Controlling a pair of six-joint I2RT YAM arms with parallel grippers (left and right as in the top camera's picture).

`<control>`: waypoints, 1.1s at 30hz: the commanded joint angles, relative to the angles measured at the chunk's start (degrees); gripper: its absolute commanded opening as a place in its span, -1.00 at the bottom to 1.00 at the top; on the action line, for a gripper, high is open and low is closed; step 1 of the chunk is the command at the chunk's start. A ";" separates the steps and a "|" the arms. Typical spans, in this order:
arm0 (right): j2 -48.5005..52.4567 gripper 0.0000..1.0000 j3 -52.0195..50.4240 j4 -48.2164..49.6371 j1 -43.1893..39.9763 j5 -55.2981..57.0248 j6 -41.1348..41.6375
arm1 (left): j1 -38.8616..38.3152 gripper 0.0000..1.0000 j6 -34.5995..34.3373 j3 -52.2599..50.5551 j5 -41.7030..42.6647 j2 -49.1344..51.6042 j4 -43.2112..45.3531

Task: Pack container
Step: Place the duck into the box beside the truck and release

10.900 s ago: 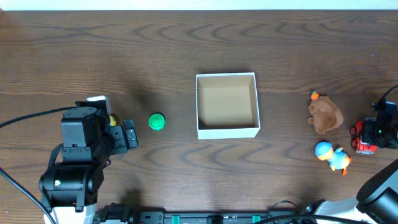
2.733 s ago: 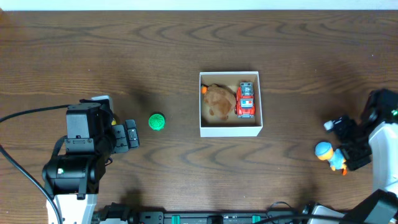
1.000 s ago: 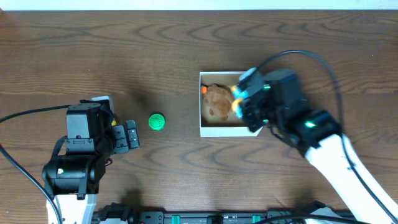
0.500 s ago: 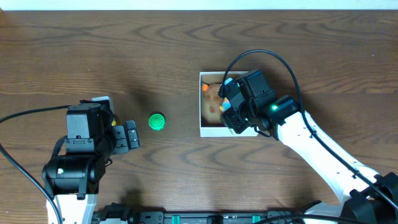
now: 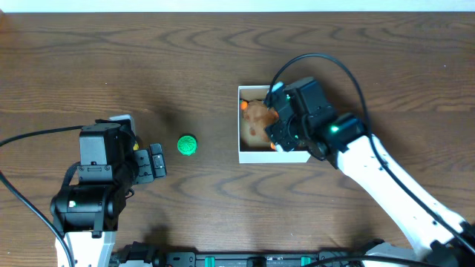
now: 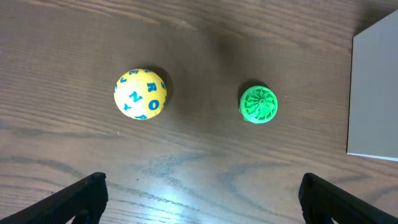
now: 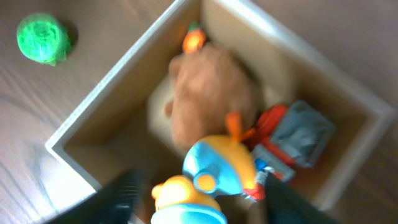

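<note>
The right gripper (image 7: 199, 198) hangs over the box (image 5: 256, 157), just right of centre in the overhead view. The duck (image 7: 208, 171) sits between its fingers, but blur hides whether they clasp it. This looks like the placing step: the duck needs setting down beside the plush (image 7: 208, 93). The left gripper (image 6: 199, 199), fingers spread, waits near the unpacked green ball (image 5: 187, 144).

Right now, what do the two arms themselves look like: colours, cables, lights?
Left arm: black boxy housings on a white base, a small green light, a black cable running off to the left, black fingers. Right arm: a long white link, a black wrist block with teal-green lights, a black cable arching above it.
</note>
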 commanded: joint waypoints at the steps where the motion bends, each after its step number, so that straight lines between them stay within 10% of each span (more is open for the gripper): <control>1: -3.19 -0.59 2.38 -0.31 0.31 2.75 1.92 | 0.26 0.96 -0.50 0.92 -0.24 0.02 -0.39; 3: -3.17 -0.98 2.32 -1.66 0.33 2.73 3.96 | 0.26 0.96 -0.50 0.92 -0.24 0.02 -0.39; 33: 11.78 -0.93 -4.20 1.40 0.42 -4.15 8.15 | 0.26 0.96 -0.50 0.92 -0.24 0.02 -0.46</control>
